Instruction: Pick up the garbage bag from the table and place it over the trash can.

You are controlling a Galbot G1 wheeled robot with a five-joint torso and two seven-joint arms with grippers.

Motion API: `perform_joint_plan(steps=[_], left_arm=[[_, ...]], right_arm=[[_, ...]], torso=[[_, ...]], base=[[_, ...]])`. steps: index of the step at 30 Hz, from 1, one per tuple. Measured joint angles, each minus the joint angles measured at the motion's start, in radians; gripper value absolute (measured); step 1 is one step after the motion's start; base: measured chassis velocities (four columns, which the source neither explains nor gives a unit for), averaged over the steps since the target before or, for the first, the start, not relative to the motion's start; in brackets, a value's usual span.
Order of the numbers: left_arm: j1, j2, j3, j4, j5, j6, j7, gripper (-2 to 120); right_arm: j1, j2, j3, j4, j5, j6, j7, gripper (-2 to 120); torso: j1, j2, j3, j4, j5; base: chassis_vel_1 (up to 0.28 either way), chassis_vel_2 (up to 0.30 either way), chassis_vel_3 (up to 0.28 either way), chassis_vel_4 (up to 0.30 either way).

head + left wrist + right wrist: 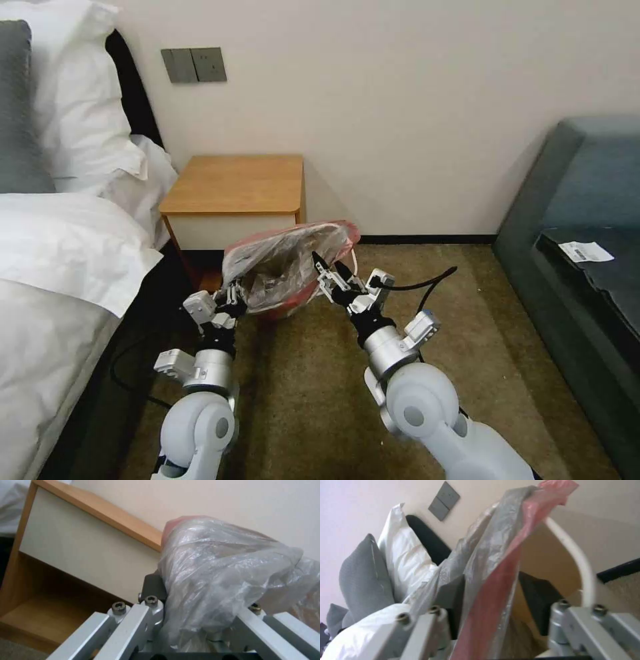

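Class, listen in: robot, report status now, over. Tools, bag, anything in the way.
Left tool holds one side of the garbage bag; right tool open at the opposite rim. Bag spread open in the air, in front of the table. No obstruction seen.

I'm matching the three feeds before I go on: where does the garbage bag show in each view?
Head view: the garbage bag is stretched between the left gripper and right gripper, in front of the table.
Left wrist view: the bag bulges between the fingers, beside the table.
Right wrist view: its red rim runs between the fingers.
Shared landmark: the red rim.
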Motion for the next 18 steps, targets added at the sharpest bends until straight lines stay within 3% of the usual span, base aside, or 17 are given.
perform_joint_plan(steps=[8, 11, 18], left_arm=[[-0.008, -0.005, 0.004, 0.005, 0.001, 0.000, -0.001, 11], [-0.009, -0.005, 0.005, 0.006, 0.001, 0.002, -0.002, 11], [-0.011, -0.001, 0.002, 0.010, 0.000, 0.002, -0.006, 11]], right_arm=[[0.005, -0.003, 0.006, 0.004, -0.007, 0.003, -0.005, 18], [0.007, -0.002, 0.008, 0.001, -0.019, 0.007, -0.009, 0], [0.006, -0.004, 0.009, 0.002, -0.033, 0.012, -0.018, 0]], torso=[[0.000, 0.000, 0.000, 0.0000, 0.0000], [0.000, 0.000, 0.000, 0.0000, 0.0001], [0.000, 0.000, 0.000, 0.0000, 0.0000]], base=[[0.000, 0.000, 0.000, 0.000], [0.000, 0.000, 0.000, 0.000], [0.000, 0.000, 0.000, 0.000]])
